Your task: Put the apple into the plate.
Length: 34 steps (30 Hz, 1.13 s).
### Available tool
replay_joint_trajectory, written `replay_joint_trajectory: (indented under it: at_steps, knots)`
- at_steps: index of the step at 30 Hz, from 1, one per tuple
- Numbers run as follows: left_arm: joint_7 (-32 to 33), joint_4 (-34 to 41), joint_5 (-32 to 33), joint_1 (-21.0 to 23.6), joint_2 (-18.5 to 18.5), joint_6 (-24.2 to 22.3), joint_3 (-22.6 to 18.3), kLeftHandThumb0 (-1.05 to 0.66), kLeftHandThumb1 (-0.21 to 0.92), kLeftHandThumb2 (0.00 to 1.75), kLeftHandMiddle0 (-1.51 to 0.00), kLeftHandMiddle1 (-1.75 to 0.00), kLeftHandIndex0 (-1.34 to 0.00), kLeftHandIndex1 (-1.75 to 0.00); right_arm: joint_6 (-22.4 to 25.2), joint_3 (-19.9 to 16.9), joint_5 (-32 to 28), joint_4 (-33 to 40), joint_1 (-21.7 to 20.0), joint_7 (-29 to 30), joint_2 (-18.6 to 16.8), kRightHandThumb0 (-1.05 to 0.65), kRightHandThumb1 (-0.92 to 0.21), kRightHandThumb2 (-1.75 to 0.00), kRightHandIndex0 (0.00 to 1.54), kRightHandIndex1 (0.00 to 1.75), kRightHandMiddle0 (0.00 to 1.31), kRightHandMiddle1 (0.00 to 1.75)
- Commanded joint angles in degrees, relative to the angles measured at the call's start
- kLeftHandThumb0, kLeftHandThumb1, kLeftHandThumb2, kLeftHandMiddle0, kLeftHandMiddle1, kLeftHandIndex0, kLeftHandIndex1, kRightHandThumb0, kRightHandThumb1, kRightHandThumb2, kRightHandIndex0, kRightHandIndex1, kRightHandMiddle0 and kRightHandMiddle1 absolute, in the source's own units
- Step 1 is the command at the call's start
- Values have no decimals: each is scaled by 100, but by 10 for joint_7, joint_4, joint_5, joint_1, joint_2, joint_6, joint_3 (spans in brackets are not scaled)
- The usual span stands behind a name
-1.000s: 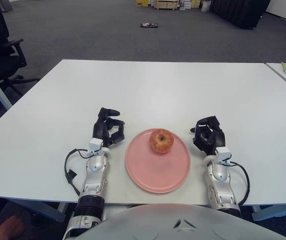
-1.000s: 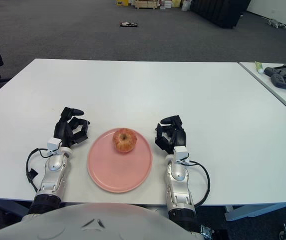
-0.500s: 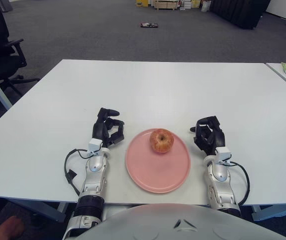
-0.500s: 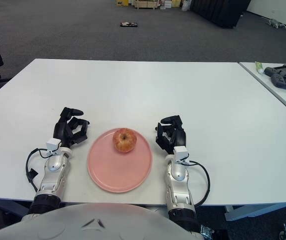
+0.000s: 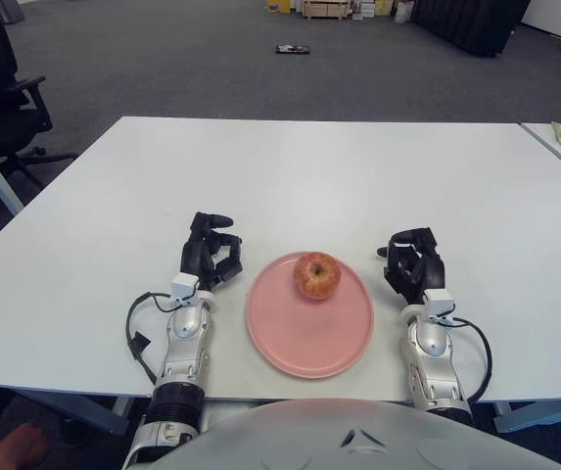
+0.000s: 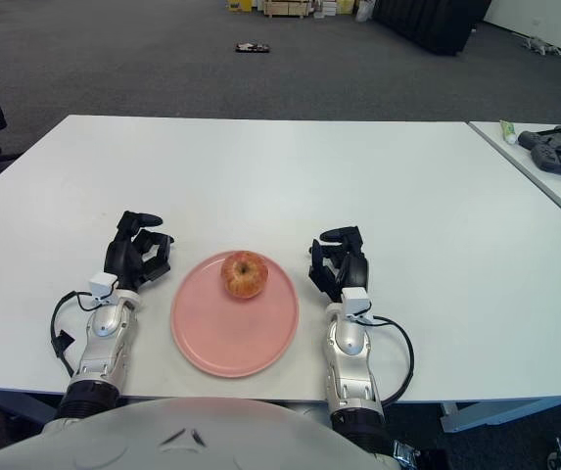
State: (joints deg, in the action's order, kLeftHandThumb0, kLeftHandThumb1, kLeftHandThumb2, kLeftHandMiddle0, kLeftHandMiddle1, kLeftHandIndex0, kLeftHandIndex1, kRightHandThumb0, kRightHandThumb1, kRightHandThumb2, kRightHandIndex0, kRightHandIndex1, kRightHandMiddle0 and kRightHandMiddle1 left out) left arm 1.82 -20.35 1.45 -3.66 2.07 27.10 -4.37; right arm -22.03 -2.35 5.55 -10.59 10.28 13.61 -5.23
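Note:
A red apple (image 5: 317, 275) sits upright in the far part of the pink plate (image 5: 300, 338), near the table's front edge. My left hand (image 5: 209, 253) shows just left of the plate, fingers curled and holding nothing. On the plate's right side is my right hand (image 5: 412, 263), also curled and holding nothing. Neither hand touches the apple.
The white table (image 5: 309, 176) stretches far back behind the plate. A second table at the right edge carries a dark device (image 6: 559, 155) and a small green tube (image 6: 507, 130). A black office chair (image 5: 1, 88) stands off the left side.
My right hand has drifted slightly right, away from the plate. The apple, the plate and the left hand stay where they were.

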Motion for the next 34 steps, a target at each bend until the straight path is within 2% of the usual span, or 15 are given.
replay_joint_trajectory:
  at_steps: [1, 8, 20, 23, 28, 29, 31, 34]
  knots:
    - [4, 3, -6, 10, -4, 2, 0, 0, 53, 109, -45, -174, -25, -174, -3, -2, 4, -1, -8, 6, -2, -38, -66, -88, 57, 123, 34, 175]
    - [9, 9, -13, 9, -4, -6, 0, 0, 48, 113, -47, -175, -31, -169, -3, -2, 4, -1, -9, 10, -2, -39, -59, -98, 58, 124, 39, 175]
    - [13, 20, -19, 5, -2, -17, 1, 0, 48, 113, -45, -175, -31, -172, 0, -2, -1, 1, -10, 13, -4, -42, -47, -114, 59, 124, 48, 175]
    - [14, 22, -19, 5, -1, -20, 1, 0, 48, 113, -45, -175, -31, -172, -3, -4, -5, 1, -11, 14, -7, -43, -44, -118, 60, 128, 50, 175]
    - [14, 22, -17, 5, 0, -21, 0, 0, 48, 114, -47, -175, -31, -171, -21, -4, 2, -2, -13, 26, -13, -45, -37, -126, 62, 151, 55, 175]
    - [13, 21, -17, 5, 0, -20, 0, 0, 48, 114, -47, -175, -31, -172, -28, -3, 4, -5, -13, 27, -12, -29, -30, -132, 65, 153, 56, 175]
    - [13, 20, -15, 5, 1, -19, 0, 0, 48, 114, -47, -175, -31, -172, -48, 0, 5, -12, -14, 23, -8, -15, -23, -139, 68, 157, 56, 175]
    - [12, 20, -15, 5, 1, -18, 0, 0, 48, 114, -46, -175, -31, -172, -63, 1, 5, -20, -15, 18, -4, -5, -18, -145, 70, 161, 57, 175]
